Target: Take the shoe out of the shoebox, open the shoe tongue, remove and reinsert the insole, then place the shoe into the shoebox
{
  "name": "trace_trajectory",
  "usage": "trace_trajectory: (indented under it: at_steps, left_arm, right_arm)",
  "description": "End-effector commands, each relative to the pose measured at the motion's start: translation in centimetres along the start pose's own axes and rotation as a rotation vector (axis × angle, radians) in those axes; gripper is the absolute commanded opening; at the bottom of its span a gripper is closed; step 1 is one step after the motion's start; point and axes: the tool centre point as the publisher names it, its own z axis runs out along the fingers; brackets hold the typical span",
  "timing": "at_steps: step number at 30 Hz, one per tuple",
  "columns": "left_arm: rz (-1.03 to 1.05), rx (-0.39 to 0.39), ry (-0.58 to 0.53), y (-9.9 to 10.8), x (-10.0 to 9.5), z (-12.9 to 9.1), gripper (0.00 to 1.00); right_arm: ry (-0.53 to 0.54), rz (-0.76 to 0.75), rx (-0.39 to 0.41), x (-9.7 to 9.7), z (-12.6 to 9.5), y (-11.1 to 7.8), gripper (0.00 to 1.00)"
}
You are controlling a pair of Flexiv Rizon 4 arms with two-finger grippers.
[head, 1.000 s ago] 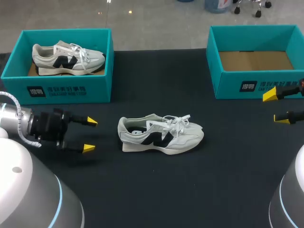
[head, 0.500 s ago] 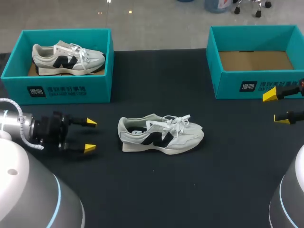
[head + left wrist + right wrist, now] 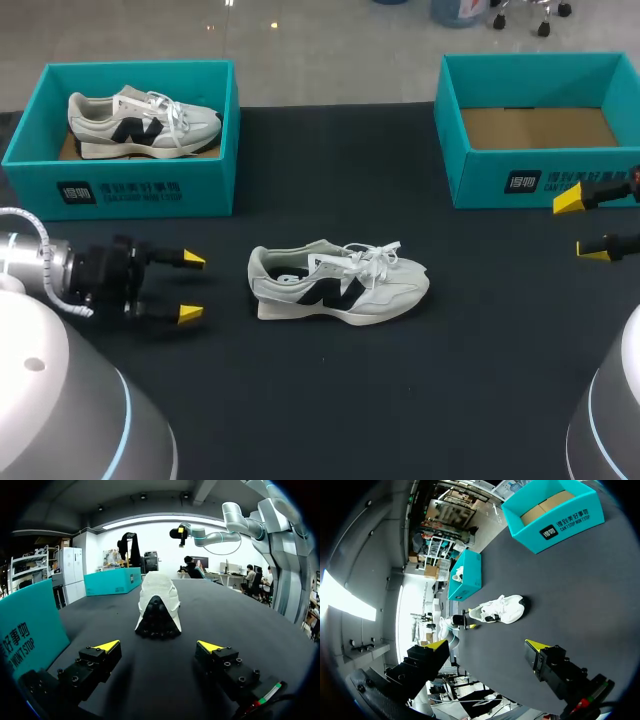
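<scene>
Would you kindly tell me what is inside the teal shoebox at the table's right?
Inside the right shoebox only its brown cardboard floor shows, with no shoe. Its front wall hides the nearest strip of floor, so that part cannot be checked.

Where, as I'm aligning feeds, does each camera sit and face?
Head view: above, behind, looking down on the table; left pincer and right pincer show.
Left wrist view: on the left wrist, facing the heel of the loose shoe; left pincer open.
Right wrist view: on the right wrist, facing across the table; right pincer open.
Shared: all three see the loose shoe.
</scene>
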Motion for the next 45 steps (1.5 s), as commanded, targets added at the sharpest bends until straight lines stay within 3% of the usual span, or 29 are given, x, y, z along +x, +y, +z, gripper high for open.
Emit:
trace_trajectory:
  at_steps: [1, 8, 20, 27, 37, 45]
  left_arm:
    - [-0.008, -0.017, 0.006, -1.0, -0.4, 0.6, 1.00]
    - [-0.020, -0.016, 0.029, -2.4, -0.2, 0.9, 1.00]
    - [-0.020, -0.016, 0.029, -2.4, -0.2, 0.9, 1.00]
    - [-0.055, -0.073, -0.034, -2.2, -0.1, 2.7, 1.00]
    - [-0.072, -0.137, -0.019, -2.2, -0.5, 6.3, 1.00]
    - [-0.067, -0.152, -0.014, -2.5, -0.8, 7.4, 1.00]
  right_arm:
    - [-0.003, 0.001, -0.002, 0.0, 0.0, -0.1, 1.00]
    - [-0.003, 0.001, -0.002, 0.0, 0.0, -0.1, 1.00]
    - [-0.003, 0.001, -0.002, 0.0, 0.0, -0.1, 1.00]
    - [-0.003, 0.001, -0.002, 0.0, 0.0, -0.1, 1.00]
    - [-0.003, 0.001, -0.002, 0.0, 0.0, -0.1, 1.00]
    - [-0.003, 0.001, -0.002, 0.0, 0.0, -0.1, 1.00]
